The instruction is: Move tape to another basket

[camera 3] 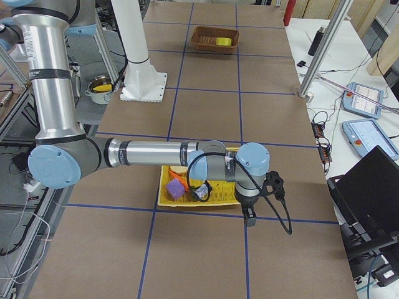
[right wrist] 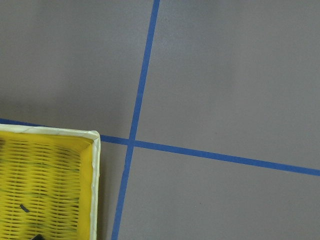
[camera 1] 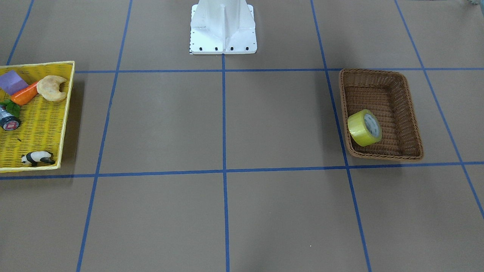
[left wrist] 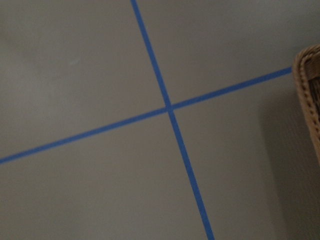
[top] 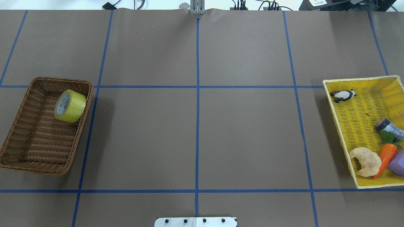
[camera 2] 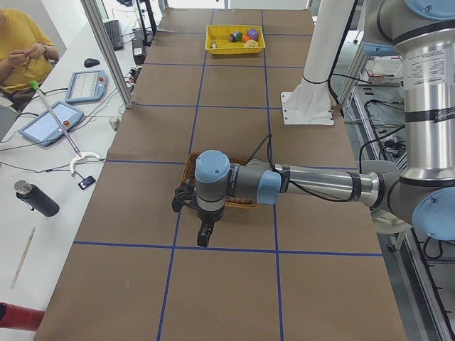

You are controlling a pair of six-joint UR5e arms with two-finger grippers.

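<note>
1. Brown worktop [top: 246, 135] marked into big squares by blue tape lines [top: 197, 126]. White robot base [camera 1: 223, 26] sits at the robot-side edge, on the centre line.
2. Left arm [camera 2: 306, 183] stretches low over the worktop, with its wrist out past the basket's outer side. In the left side view it covers much of the basket and hides the tape. The left jaws show only from the side, so I cannot tell if they are open or closed. The left wrist camera catches only a basket corner at its edge.
3. Right arm [camera 3: 156, 152] stretches out past the yellow tray's outer side. The right jaws also show only from the side, so their state cannot be told.
4. Yellow woven tray [top: 356, 126] lies on the robot's right, well apart from the basket. Between them are only worktop and grid lines.
5. Brown wicker basket [camera 1: 385, 154] lies on the robot's left, long side running away from the robot.
6. Tape [top: 70, 105] is inside the basket, in the corner far from the robot on the centre-facing side, leaning on that long wall.
   - Its axis runs across the basket's short width, tilted.
   - The core opening faces up and toward the robot's left.
   - It is a translucent yellow band around a grey-white printed core.
7. Tray contents:
   - croissant [top: 366, 161]
   - carrot [top: 386, 156], touching the croissant
   - purple block [top: 398, 163]
   - small jar [top: 389, 127], lying on its side
   - panda figure [top: 343, 95], in the far corner
</note>
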